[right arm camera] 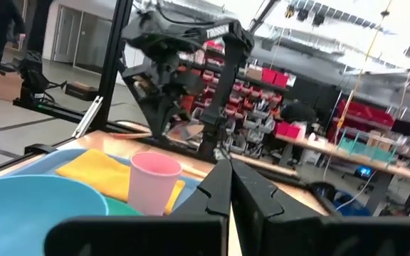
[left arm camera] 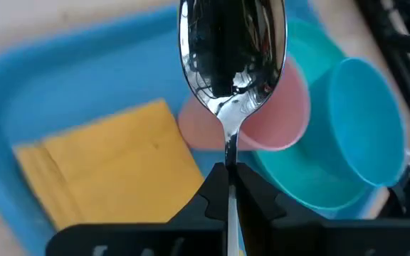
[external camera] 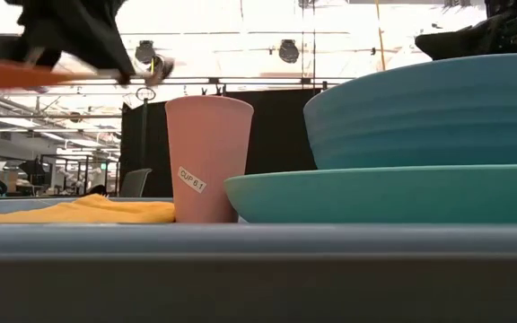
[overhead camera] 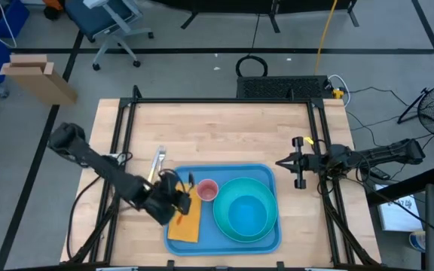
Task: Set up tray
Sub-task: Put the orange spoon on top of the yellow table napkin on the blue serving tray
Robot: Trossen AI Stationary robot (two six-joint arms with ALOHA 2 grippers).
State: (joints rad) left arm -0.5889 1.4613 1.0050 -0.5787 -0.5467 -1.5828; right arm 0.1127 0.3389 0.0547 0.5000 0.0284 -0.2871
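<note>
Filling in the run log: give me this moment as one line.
left tool: shut on spoon, above napkin | right tool: shut, parked off tray | cup, bowl, plate on tray

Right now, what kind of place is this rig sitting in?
Likely a robotics lab or workshop. Behind the wooden table stand shelves of red parts bins, a workbench and exposed ceiling lights; cables and an office chair sit on the taped floor.
</note>
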